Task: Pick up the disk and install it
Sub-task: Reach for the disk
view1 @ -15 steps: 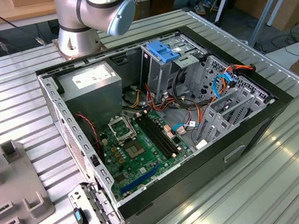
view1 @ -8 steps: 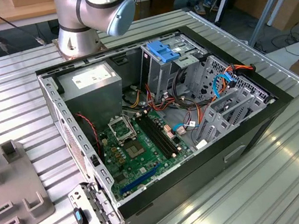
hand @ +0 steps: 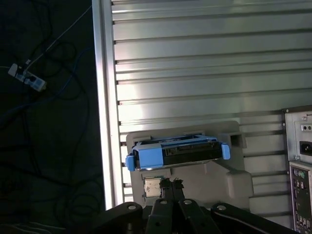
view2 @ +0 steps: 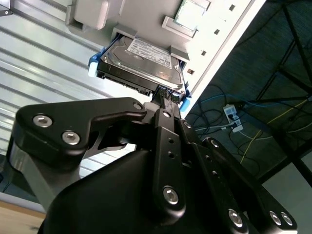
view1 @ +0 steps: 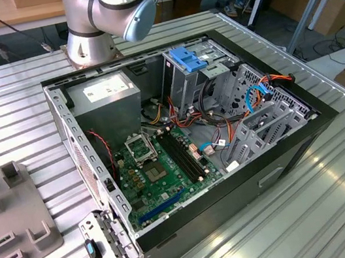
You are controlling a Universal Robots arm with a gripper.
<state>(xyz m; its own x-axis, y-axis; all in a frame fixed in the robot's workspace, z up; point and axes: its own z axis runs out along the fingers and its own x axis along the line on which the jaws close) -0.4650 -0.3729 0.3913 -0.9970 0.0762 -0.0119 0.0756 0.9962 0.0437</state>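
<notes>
The disk [view2: 141,61] [hand: 187,151] is a silver-grey hard drive with a white label and blue side rails. It rests in a light grey holder [view2: 146,19] [hand: 219,180] on the ribbed metal table, close to the table's edge. In both wrist views my gripper [view2: 165,100] [hand: 171,184] hangs just off the disk's connector end. Its black fingertips are drawn together with nothing between them. I cannot tell whether the tips touch the disk. In the exterior view the arm's base [view1: 88,40] stands behind the open computer case [view1: 282,150].
Inside the case are a motherboard [view1: 163,170], a grey power supply [view1: 103,91], a metal drive cage with a blue bracket [view1: 188,58] and loose cables. A grey fixture [view1: 15,215] sits at the exterior view's left. The table edge [hand: 100,97] drops to floor cables.
</notes>
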